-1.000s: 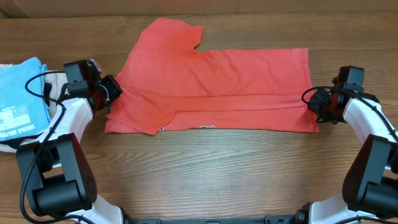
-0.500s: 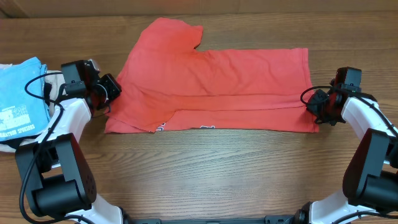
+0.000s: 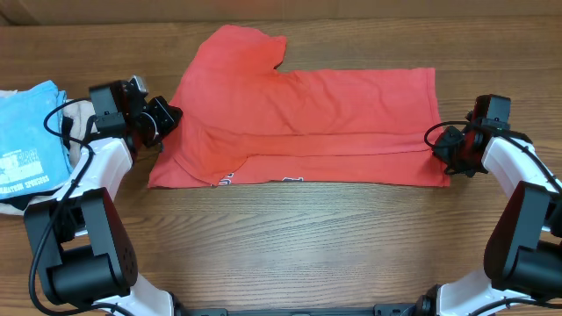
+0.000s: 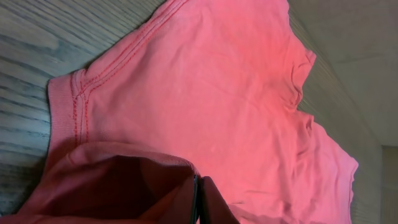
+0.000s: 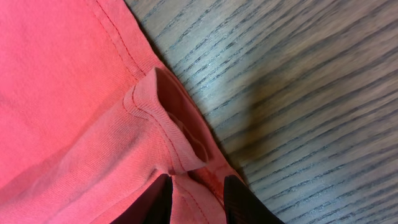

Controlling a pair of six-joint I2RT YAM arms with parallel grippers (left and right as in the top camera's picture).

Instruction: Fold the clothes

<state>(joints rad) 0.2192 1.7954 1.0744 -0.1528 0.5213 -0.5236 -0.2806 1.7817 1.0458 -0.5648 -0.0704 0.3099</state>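
1. Wood-grain table (image 3: 281,254) under fixed overhead light, boards running left to right.
2. Spread flat across the table's middle and reaching toward its far edge: coral-red T-shirt (image 3: 307,123), folded lengthwise into a long band, one sleeve pointing at the far edge, scraps of white-and-dark lettering (image 3: 224,180) peeking from under the near fold.
3. At the shirt's left end, left gripper (image 3: 162,123) clenched, dark fingertips pressed together in the wrist view (image 4: 198,202), with a raised pucker of red cloth gathered at them and a stitched sleeve hem lying just beyond.
4. At the shirt's right end, near corner, right gripper (image 3: 443,151) part open at the doubled hem, seen close up as a ribbed red fold not yet gripped between the two black fingers (image 5: 196,199), with bare table grain just beside it.
5. Over by the table's left edge, well apart from the red shirt: light blue printed tee (image 3: 26,140), folded, resting on a beige garment (image 3: 9,207) that shows at its margins.
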